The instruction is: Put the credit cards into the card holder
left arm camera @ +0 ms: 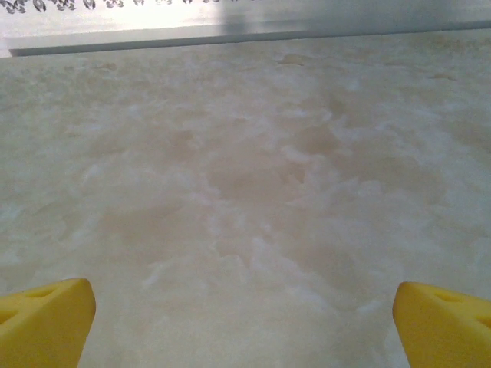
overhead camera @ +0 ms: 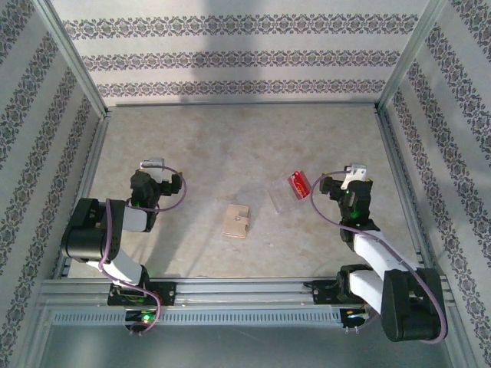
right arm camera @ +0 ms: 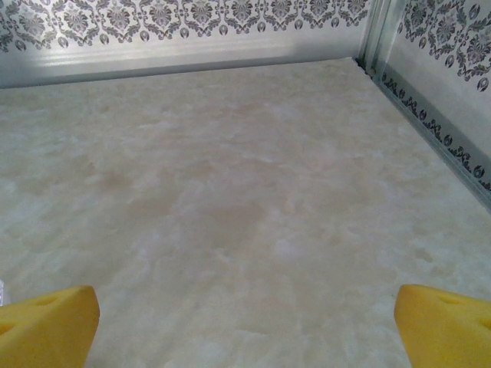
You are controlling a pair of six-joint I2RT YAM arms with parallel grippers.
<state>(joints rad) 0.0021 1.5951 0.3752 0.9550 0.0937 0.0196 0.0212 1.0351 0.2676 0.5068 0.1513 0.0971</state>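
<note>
Tan card holder [overhead camera: 236, 221], flat red credit cards [overhead camera: 298, 185]; left tool [left arm camera: 245, 322], right tool [right arm camera: 245, 322] gape empty.

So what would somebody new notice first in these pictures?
Probably the small flat red cards, bright against the pale marbled table, right of centre near the right arm. Next, the little tan folding wallet, closed, lying mid-table.
</note>
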